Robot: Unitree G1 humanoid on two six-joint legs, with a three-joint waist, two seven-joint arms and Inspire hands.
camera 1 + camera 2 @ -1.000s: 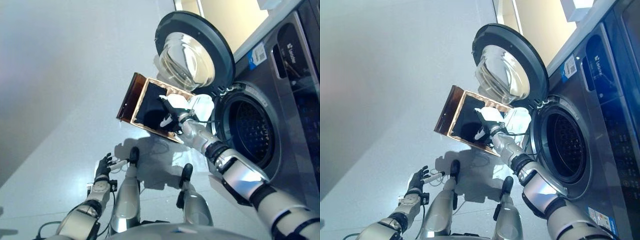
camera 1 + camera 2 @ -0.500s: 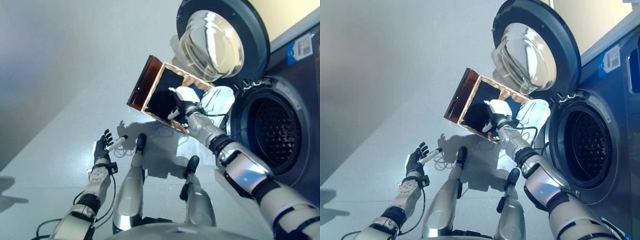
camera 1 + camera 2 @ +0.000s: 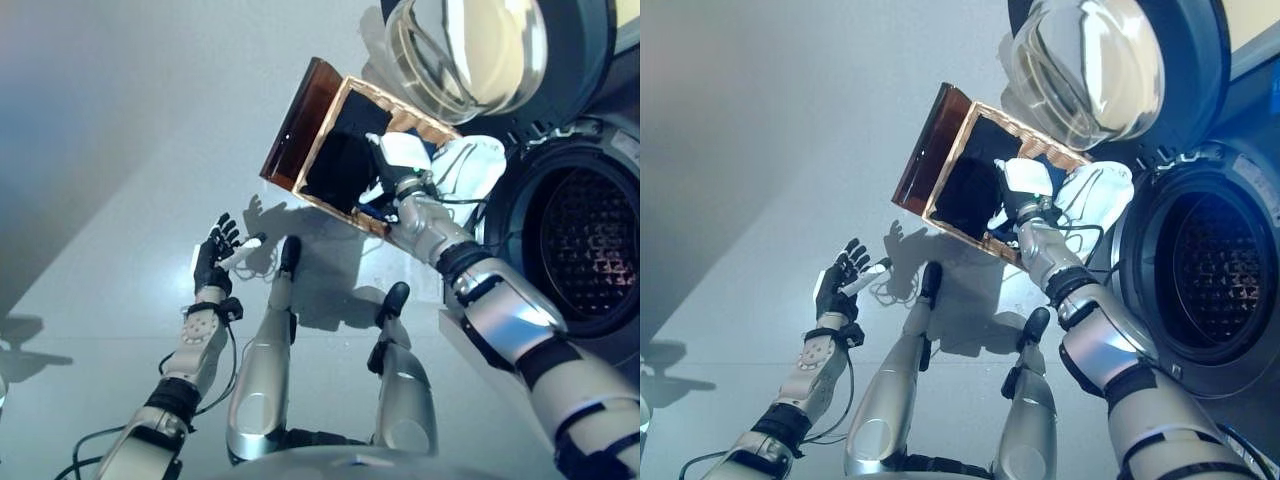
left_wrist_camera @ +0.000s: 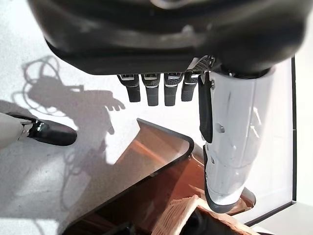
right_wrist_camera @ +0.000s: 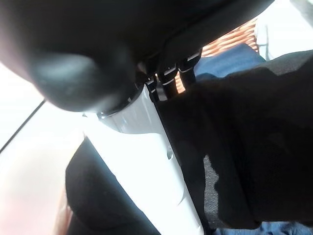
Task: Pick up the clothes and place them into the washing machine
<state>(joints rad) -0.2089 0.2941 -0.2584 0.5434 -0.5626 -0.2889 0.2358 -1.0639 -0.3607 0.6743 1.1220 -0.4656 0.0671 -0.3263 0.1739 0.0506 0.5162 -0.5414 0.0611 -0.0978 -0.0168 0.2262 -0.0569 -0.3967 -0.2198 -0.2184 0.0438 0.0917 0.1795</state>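
The robot's right hand (image 3: 392, 170) reaches into the brown laundry basket (image 3: 300, 125) on the floor beside the open washing machine (image 3: 590, 250), its fingers open among the dark clothes (image 3: 340, 165) and not gripping anything; the left hand (image 3: 213, 258) hangs open and idle, well apart. A loose hold could drop the cloth short of the drum. The heap shows no clear long axis.

The washing machine drum (image 3: 590, 250) gaped unobstructed; its open door (image 3: 480, 50) hung over the basket (image 3: 310, 125).
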